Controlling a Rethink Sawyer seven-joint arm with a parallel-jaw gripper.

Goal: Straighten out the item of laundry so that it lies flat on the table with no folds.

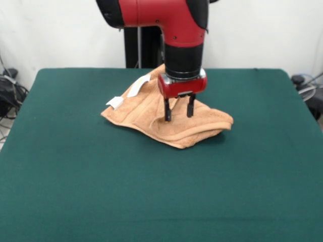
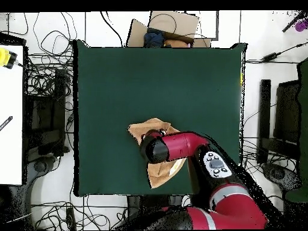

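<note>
The tan-orange towel (image 1: 144,115) lies crumpled and folded over on itself on the far middle of the green table (image 1: 151,191). Its white label (image 1: 115,102) and white loop (image 1: 139,85) show at its left side. My gripper (image 1: 178,112) points straight down over the towel's middle, open, with its fingertips (image 1: 167,116) at or just above the cloth. In the overhead view the towel (image 2: 143,128) pokes out from under the red arm (image 2: 180,146) near the table's (image 2: 150,72) bottom edge. The gripper itself is hidden under the arm there.
The robot's pedestal (image 1: 141,48) stands behind the table's far edge. Cables and dark gear lie on the floor at both sides (image 1: 7,91). In the overhead view a cardboard box (image 2: 165,27) sits beyond the top edge and a white bench (image 2: 9,114) stands at the left.
</note>
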